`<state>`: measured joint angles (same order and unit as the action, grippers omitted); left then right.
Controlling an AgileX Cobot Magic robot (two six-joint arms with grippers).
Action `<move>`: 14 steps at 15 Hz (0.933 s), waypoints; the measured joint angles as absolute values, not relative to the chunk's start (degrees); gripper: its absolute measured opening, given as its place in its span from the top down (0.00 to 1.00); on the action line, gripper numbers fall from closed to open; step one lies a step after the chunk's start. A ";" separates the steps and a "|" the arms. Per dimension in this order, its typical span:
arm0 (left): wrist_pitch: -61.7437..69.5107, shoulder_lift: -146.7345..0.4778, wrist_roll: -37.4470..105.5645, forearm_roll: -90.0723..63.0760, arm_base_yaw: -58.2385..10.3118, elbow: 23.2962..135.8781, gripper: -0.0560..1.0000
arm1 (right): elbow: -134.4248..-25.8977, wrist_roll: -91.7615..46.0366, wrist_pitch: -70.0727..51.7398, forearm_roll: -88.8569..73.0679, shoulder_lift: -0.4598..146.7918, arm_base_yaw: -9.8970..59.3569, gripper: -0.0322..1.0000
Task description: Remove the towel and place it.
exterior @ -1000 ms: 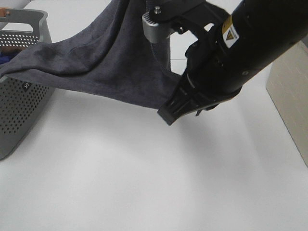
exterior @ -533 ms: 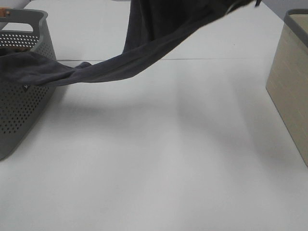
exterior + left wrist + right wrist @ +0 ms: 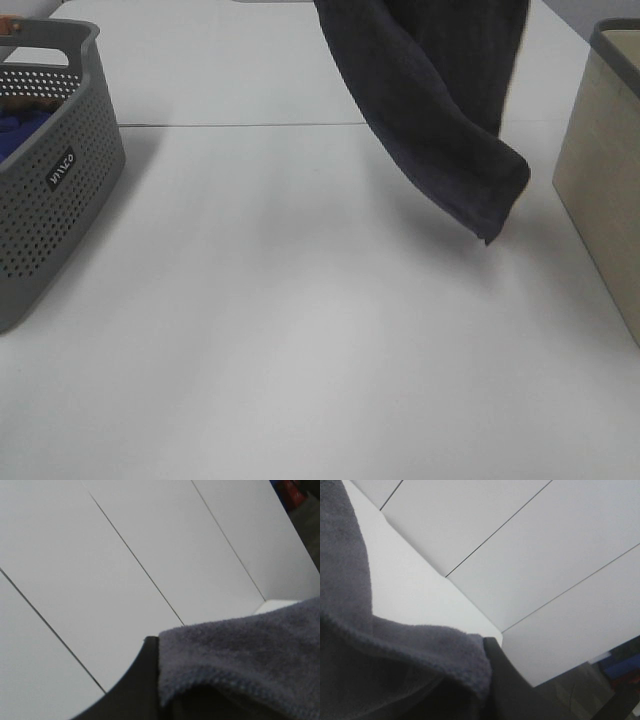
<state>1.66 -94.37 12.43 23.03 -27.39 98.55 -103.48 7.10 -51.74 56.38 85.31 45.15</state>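
Towel (image 3: 440, 90), dark charcoal and plush, hangs in the air from the top edge of the exterior high view, right of the middle. Its folded lower end tapers to a point above the white table (image 3: 300, 340) without touching it. It is well apart from the grey perforated basket (image 3: 70, 190) at the left edge and near the beige box (image 3: 600, 180) at the right edge. A blue cloth (image 3: 15, 130) lies inside the basket. Neither gripper shows in this view.

In the left wrist view, the towel (image 3: 245, 650) bunches thickly over the left gripper (image 3: 146, 680). Only one dark finger (image 3: 131, 692) shows beside the cloth's stitched hem. The jaws are pressed together with the towel between them. White panels (image 3: 100, 555) with thin dark seams fill the background.

In the right wrist view, the towel (image 3: 380, 655) covers most of the right gripper (image 3: 491, 680) in the same way, its hem folding against a dark finger (image 3: 507, 695). These jaws too are clamped together on the cloth. More white panels (image 3: 530, 545) lie behind.
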 joint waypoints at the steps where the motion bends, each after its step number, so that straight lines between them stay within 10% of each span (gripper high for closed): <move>1: -3.04 -94.37 12.61 23.03 -26.87 98.55 0.95 | -103.59 6.99 -50.08 57.64 85.89 45.15 0.96; 14: -15.30 -95.68 18.91 23.32 -21.14 98.84 0.95 | -103.88 23.66 -31.46 68.24 90.64 38.27 0.96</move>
<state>-15.30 -95.68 18.91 23.32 -21.14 98.84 -103.88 23.66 -31.46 68.24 90.64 38.27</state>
